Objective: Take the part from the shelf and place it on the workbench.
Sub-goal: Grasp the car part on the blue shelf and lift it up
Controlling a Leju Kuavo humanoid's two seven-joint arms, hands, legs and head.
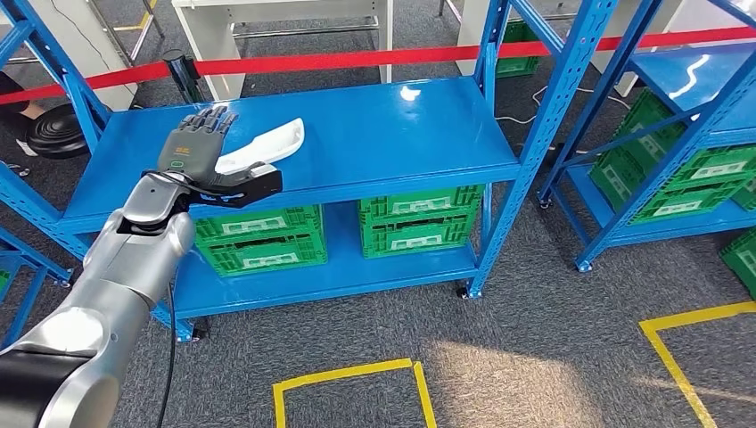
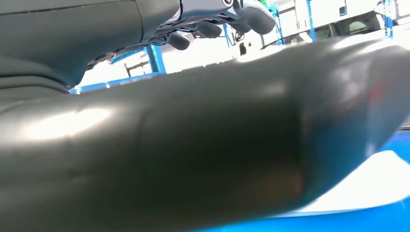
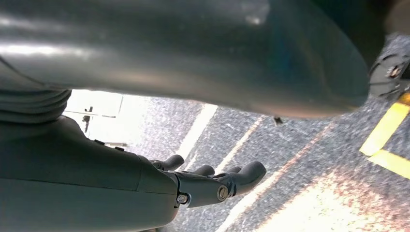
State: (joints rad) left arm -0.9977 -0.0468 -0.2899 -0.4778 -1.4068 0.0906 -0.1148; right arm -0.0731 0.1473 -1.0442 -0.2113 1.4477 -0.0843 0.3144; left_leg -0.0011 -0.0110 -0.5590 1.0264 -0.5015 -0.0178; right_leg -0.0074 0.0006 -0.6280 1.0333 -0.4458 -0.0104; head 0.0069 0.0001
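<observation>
The part point(image 1: 272, 143) is a white, flat, curved piece lying on the blue shelf's top deck point(image 1: 374, 134), left of centre. My left hand point(image 1: 201, 152) hovers over its left end with the fingers stretched flat and apart above the deck. The dark thumb point(image 1: 245, 183) reaches out along the shelf's front edge, just under the part's near side. In the left wrist view the thumb point(image 2: 193, 145) looms large, the white part point(image 2: 377, 188) lies beyond it and the fingers point(image 2: 212, 21) are spread, holding nothing. My right hand point(image 3: 212, 186) hangs over the carpet, fingers loosely extended and empty.
Green crates point(image 1: 258, 236) fill the lower deck. A blue upright post point(image 1: 535, 134) stands at the shelf's right end, with a second blue rack point(image 1: 695, 152) further right. A red barrier tape point(image 1: 357, 61) runs behind. Yellow floor lines point(image 1: 348, 374) mark the grey carpet.
</observation>
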